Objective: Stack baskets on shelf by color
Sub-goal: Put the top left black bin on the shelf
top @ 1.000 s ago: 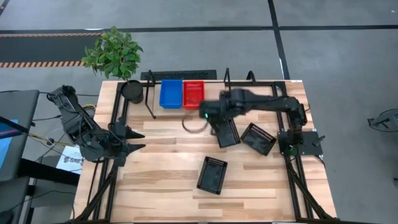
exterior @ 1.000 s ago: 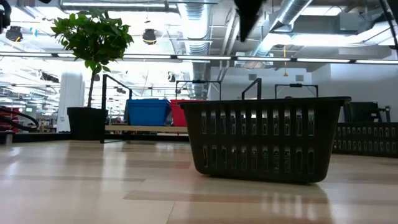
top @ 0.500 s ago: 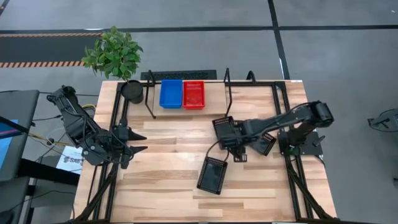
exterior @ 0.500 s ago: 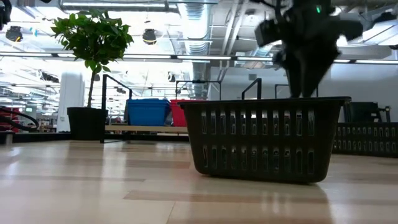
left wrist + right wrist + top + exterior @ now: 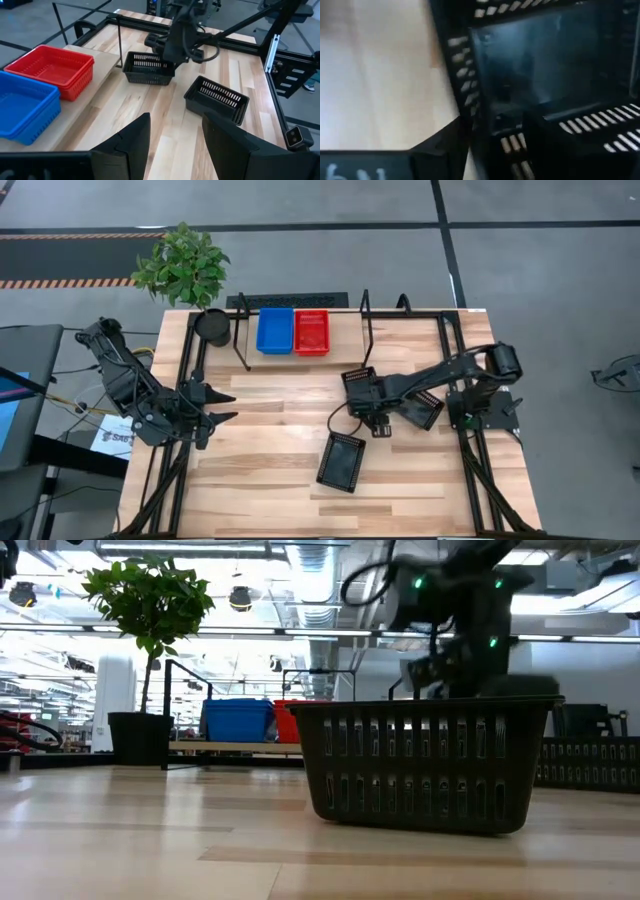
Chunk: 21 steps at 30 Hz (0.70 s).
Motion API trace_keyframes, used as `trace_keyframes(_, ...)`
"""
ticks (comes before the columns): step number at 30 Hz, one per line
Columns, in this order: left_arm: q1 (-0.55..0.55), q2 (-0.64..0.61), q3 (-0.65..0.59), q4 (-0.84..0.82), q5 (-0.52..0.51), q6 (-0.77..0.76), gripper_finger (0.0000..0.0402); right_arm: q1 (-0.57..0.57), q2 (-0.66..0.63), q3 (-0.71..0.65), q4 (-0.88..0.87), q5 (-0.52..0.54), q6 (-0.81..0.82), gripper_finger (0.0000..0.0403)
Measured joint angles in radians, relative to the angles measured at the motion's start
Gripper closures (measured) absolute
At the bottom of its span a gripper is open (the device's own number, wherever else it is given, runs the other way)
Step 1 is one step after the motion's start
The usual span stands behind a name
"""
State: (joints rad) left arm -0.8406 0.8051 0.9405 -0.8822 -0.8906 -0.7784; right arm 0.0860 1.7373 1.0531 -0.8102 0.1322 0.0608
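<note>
A blue basket (image 5: 274,330) and a red basket (image 5: 311,332) stand side by side on the shelf (image 5: 300,350) at the table's far edge. Three black baskets rest on the tabletop: one in the middle (image 5: 355,383), one to its right (image 5: 422,409), one nearer the front (image 5: 341,461). My right gripper (image 5: 372,410) points down at the middle black basket (image 5: 545,65), open. One finger (image 5: 442,142) is outside the wall (image 5: 507,145) and the other inside. My left gripper (image 5: 222,406) waits open at the left.
A potted plant (image 5: 208,325) stands at the shelf's left end. The shelf's black tube hoops (image 5: 366,330) rise just beyond the middle black basket. Bare wood lies between my left gripper and the black baskets (image 5: 165,125).
My right gripper has come down from high above the table near the shelf. It moved toward the near edge and now sits low over the middle black basket. My left arm has kept still.
</note>
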Motion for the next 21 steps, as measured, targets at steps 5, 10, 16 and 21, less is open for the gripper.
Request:
trace_keyframes(5,0.0,0.0,0.0,-0.002,0.019,0.0,0.0234,-0.016,0.046,0.0,0.004,-0.024,-0.009,0.0281)
trace_keyframes(10,0.0,0.0,0.0,-0.002,0.021,0.0,0.0234,-0.01,0.046,0.001,-0.003,-0.077,-0.014,0.0389)
trace_keyframes(16,0.0,0.0,0.0,-0.001,0.021,-0.003,0.0234,0.003,-0.028,0.036,-0.078,-0.119,-0.006,0.0396)
trace_keyframes(21,0.0,0.0,0.0,-0.001,0.021,-0.003,0.0234,0.021,-0.129,0.133,-0.103,-0.119,-0.006,0.0398)
